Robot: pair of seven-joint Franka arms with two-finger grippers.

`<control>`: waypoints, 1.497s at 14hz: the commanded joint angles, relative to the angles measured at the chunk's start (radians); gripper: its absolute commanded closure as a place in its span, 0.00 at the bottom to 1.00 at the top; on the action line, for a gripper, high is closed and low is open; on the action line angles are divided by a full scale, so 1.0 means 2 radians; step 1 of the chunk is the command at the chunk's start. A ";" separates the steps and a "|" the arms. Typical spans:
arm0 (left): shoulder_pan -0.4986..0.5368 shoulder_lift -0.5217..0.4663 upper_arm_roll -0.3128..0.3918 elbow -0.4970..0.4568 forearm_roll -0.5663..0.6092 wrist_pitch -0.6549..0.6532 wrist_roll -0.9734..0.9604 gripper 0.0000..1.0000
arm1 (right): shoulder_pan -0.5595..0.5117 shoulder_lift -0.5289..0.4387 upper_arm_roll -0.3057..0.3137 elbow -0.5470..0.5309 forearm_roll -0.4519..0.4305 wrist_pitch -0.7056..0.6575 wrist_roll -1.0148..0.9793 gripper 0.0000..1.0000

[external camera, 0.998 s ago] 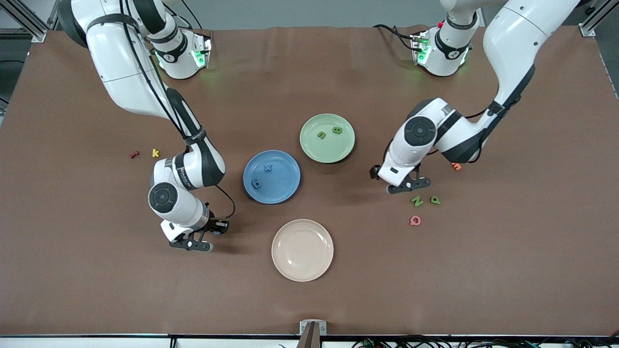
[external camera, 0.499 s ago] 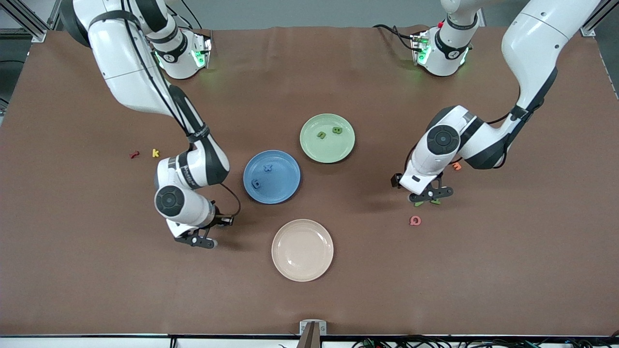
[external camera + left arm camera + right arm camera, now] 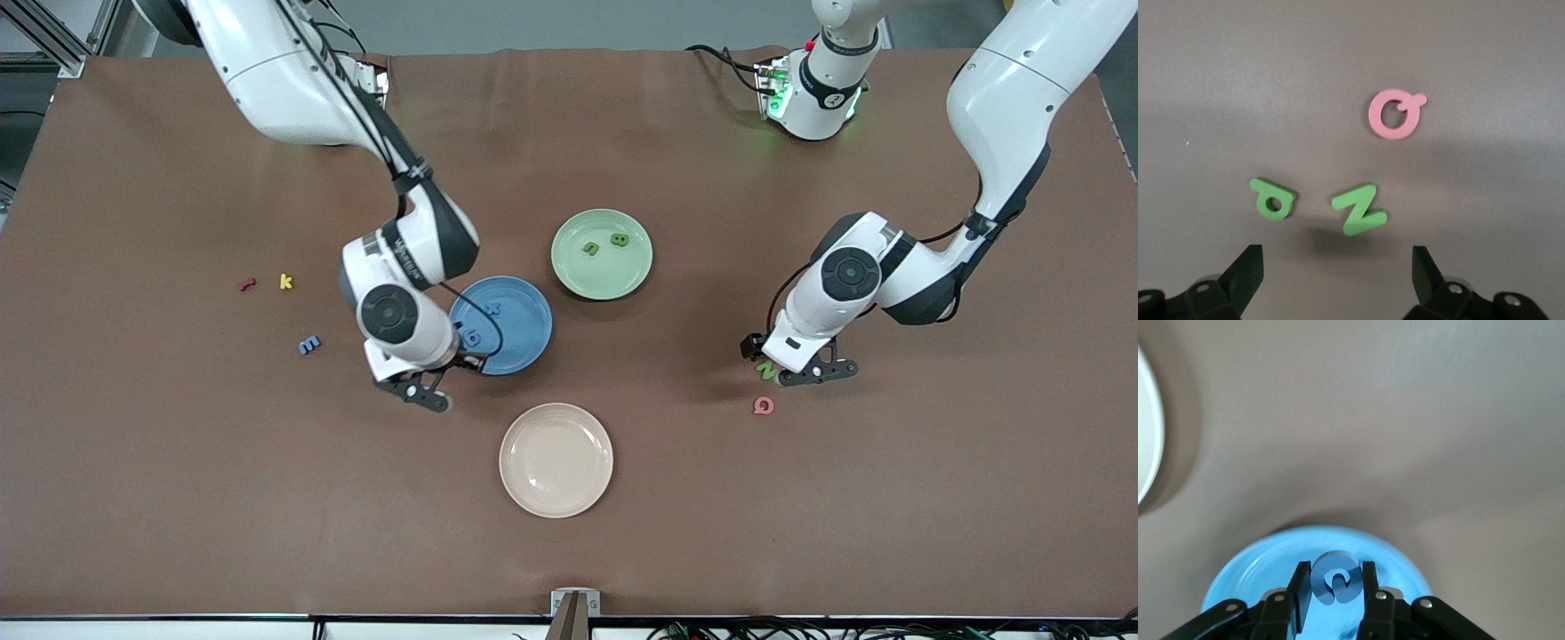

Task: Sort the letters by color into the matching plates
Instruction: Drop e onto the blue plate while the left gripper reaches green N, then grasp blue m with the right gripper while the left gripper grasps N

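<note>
My right gripper (image 3: 425,391) is shut on a blue letter (image 3: 1335,579) and hangs at the rim of the blue plate (image 3: 523,311), which also shows low in the right wrist view (image 3: 1258,577). Two blue letters (image 3: 493,308) lie in that plate. Another blue letter (image 3: 308,345) lies on the table toward the right arm's end. The pale green plate (image 3: 605,277) holds two green letters (image 3: 620,239). My left gripper (image 3: 813,373) is open, low over a green N (image 3: 1360,210) and a second green letter (image 3: 1273,200), both lying just ahead of its fingertips (image 3: 1251,263).
A beige plate (image 3: 556,480) sits nearer the front camera than the blue plate. A pink Q (image 3: 763,405) lies just by the left gripper. A red letter (image 3: 247,284) and a yellow k (image 3: 285,281) lie toward the right arm's end.
My right gripper has carried the blue letter across to the blue plate's rim, uncovering another blue letter on the table. My left gripper, still open, has moved over the green letters.
</note>
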 commanded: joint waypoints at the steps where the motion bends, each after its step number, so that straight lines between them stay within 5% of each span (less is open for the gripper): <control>1: 0.003 0.025 -0.005 0.018 0.011 0.014 0.002 0.02 | 0.034 -0.011 -0.005 -0.019 0.006 0.004 0.051 0.43; 2: 0.002 0.031 -0.005 0.022 0.011 0.016 0.000 0.03 | 0.042 -0.011 -0.005 -0.021 0.004 0.005 0.061 0.00; 6: -0.002 0.046 0.000 0.035 0.011 0.016 -0.001 0.09 | 0.044 -0.017 -0.009 -0.021 -0.002 -0.010 0.045 0.00; 12: -0.008 0.056 0.010 0.039 0.015 0.030 -0.003 0.13 | -0.067 -0.076 -0.019 -0.073 -0.014 -0.025 -0.197 0.00; 17: -0.014 0.061 0.018 0.039 0.028 0.032 -0.005 0.19 | -0.153 -0.146 -0.019 -0.248 -0.026 0.133 -0.351 0.01; 21: -0.015 0.066 0.019 0.042 0.029 0.034 -0.006 0.36 | -0.219 -0.139 -0.018 -0.311 -0.026 0.241 -0.454 0.20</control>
